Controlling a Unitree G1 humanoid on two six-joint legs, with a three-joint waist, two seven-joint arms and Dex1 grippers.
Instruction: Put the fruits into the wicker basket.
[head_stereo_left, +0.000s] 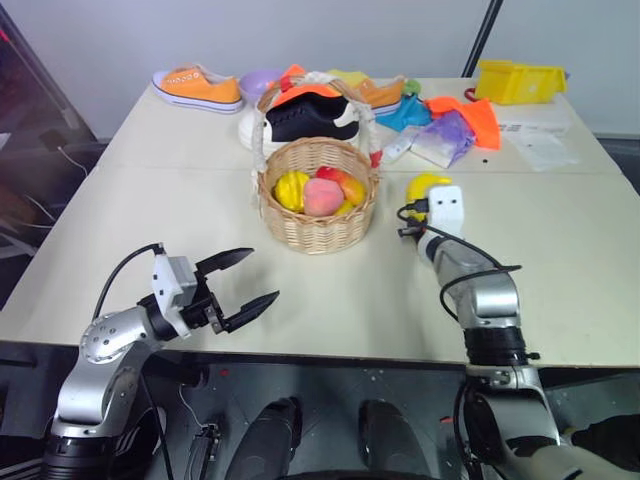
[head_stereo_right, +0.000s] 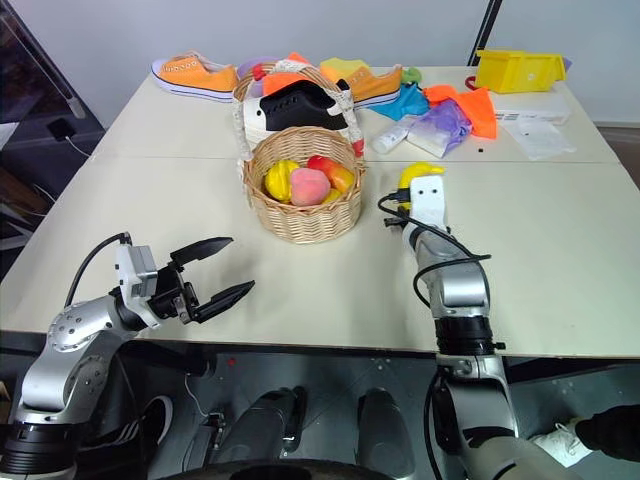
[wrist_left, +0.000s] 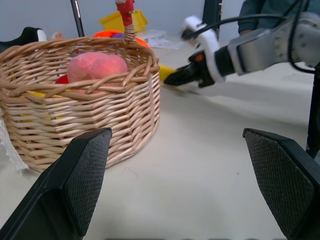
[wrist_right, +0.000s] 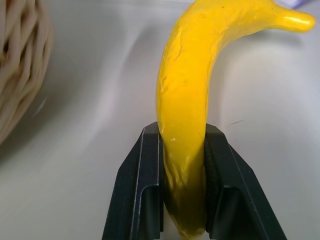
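writing: none readable on any item; papers (head_stereo_left: 540, 145) at the far right of the worktop (head_stereo_left: 200, 260) too small to read
banana (wrist_right: 187, 125): on worktop just right of the wicker basket, apart from it; lies flat, long axis runs away from the robot, stem tip at the far end curving off to the right, near end between the right gripper fingers
right gripper (wrist_right: 184, 200): closed onto the banana's near end, both fingers pressed against its sides
left gripper (head_stereo_left: 240, 283): spread wide, nothing in it, hangs over the near left worktop edge, aimed toward the basket
peach (head_stereo_left: 322, 197): inside wicker basket, on top in the middle
wicker basket (head_stereo_left: 318, 228): mid worktop, upright, handle arched over it; also holds lumpy yellow fruit (head_stereo_left: 291, 190) and mango (head_stereo_left: 351, 189)
behind basket: black shoe (head_stereo_left: 310, 118), orange shoe (head_stereo_left: 197, 88), yellow bin (head_stereo_left: 518, 80)
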